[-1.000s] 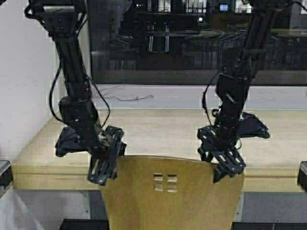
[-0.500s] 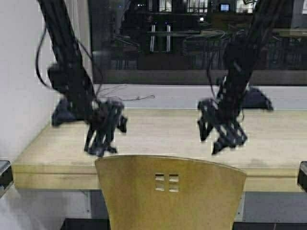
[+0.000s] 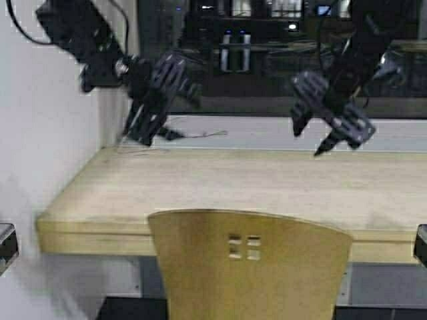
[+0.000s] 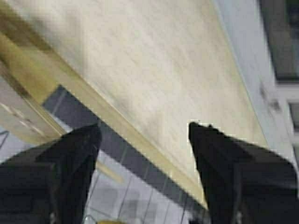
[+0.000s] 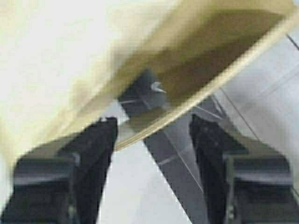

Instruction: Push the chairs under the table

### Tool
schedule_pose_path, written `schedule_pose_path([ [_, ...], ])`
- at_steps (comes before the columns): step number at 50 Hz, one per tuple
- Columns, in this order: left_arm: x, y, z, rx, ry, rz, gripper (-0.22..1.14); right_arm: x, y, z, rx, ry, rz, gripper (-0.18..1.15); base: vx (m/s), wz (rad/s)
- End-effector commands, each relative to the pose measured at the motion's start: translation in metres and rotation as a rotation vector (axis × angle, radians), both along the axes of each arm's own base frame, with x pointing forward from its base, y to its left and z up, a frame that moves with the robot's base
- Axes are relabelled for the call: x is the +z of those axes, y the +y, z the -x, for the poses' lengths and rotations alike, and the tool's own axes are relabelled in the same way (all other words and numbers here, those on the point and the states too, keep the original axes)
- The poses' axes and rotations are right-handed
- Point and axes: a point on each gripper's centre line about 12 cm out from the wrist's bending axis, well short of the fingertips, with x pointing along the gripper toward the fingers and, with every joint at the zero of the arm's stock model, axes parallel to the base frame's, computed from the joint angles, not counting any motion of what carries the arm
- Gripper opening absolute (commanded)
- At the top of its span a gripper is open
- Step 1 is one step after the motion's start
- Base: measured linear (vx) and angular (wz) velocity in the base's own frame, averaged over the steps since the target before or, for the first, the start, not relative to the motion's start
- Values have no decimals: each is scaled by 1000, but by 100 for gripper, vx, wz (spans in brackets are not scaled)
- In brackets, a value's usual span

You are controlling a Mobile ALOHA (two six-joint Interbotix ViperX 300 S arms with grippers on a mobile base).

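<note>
One chair [image 3: 250,267] with four square cutouts, one table [image 3: 220,183], two grippers: left gripper [image 3: 150,120], right gripper [image 3: 330,127], one cable [image 3: 193,135] behind.

text: none legible | labels: none | signs: none | numbers: 0

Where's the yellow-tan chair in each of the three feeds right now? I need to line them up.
High view: the chair fills the bottom centre, its backrest at the table's front edge.
Left wrist view: its backrest shows beside the left finger.
Right wrist view: its curved backrest shows beyond the fingers.
Shared landmark: the table's pale wood top.
</note>
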Motion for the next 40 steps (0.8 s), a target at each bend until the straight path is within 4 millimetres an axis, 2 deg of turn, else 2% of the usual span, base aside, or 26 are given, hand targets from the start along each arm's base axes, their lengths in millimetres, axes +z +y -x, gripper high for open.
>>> schedule_pose_path([
  [1, 33, -4, 6, -46, -104, -16, 90, 40, -6, -2, 38, -130, 36, 84, -13, 19],
  [11, 49, -3, 27, -117, -177, -85, 90, 86, -19, 0, 149, -283, 186, 84, -14, 21],
  [20, 48, -4, 42, -197, -228, -192, 90, 121, -24, 2, 255, -384, 328, 83, -17, 33],
  [26, 50, -2, 46, -247, -257, -289, 90, 124, -21, 0, 324, -384, 385, 83, -16, 34],
  [34, 56, 6, 55, -342, -315, -460, 90, 116, -21, 5, 371, -363, 425, 83, -19, 28],
  [40, 61, 23, 50, -407, -372, -648, 90, 111, -19, 6, 473, -371, 530, 83, -22, 18],
])
